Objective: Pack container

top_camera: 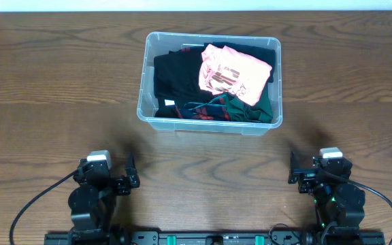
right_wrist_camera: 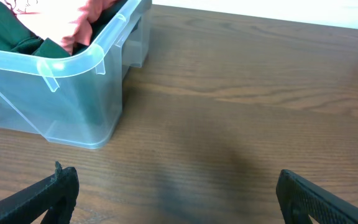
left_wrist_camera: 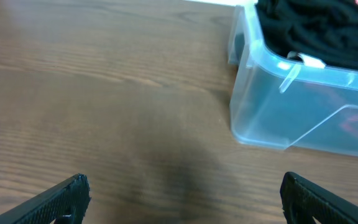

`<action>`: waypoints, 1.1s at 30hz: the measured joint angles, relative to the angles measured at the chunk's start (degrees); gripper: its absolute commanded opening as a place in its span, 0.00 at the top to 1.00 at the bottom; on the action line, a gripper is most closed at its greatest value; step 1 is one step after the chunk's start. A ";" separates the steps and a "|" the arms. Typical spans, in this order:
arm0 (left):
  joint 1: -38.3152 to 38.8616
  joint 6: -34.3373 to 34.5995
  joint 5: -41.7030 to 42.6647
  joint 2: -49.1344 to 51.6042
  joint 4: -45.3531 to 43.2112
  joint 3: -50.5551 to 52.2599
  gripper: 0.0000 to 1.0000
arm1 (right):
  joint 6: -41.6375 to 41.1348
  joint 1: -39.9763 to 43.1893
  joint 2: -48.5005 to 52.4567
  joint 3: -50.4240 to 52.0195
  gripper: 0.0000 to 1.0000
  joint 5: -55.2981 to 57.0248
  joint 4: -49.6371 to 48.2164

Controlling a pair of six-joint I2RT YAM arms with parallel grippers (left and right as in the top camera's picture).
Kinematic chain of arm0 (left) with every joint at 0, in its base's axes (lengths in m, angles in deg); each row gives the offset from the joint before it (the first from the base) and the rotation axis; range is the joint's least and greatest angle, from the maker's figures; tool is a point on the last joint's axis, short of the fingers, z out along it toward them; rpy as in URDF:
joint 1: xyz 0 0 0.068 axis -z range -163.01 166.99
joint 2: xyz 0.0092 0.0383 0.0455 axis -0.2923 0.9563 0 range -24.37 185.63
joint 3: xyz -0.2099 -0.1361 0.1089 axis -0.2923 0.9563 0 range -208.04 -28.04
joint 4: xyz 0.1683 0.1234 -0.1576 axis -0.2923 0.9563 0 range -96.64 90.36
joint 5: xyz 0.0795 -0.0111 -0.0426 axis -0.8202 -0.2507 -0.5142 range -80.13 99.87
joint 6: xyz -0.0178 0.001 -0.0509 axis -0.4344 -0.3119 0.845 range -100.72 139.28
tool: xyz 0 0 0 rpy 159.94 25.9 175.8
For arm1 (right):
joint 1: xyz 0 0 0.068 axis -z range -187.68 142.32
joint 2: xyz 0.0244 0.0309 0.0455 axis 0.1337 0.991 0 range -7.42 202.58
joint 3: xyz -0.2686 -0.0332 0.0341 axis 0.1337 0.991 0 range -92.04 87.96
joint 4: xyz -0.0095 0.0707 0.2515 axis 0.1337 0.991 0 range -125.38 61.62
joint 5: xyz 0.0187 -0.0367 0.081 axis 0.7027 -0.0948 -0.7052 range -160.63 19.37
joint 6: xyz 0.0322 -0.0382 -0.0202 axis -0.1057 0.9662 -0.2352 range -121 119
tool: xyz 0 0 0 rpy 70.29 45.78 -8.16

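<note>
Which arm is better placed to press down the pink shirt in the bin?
Right, likely: the pink shirt lies in the right half of the bin, nearer the right gripper, which is open and empty.

In your container [top_camera: 210,125], black clothing [top_camera: 172,76] filled the left side, a pink printed shirt [top_camera: 235,72] lay on top at right, and green fabric [top_camera: 254,110] sat at the near-right corner.

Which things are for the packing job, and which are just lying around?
For the job:
- container
- pink shirt, black garment and green garment, all inside it
- left gripper and right gripper, both open

Just around:
- wooden table, which everything rests on
</note>
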 measured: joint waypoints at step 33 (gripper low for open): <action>0.00 0.00 -0.17 -0.04 -1.75 1.29 0.02 | -0.02 0.00 0.00 0.00 0.01 0.00 0.00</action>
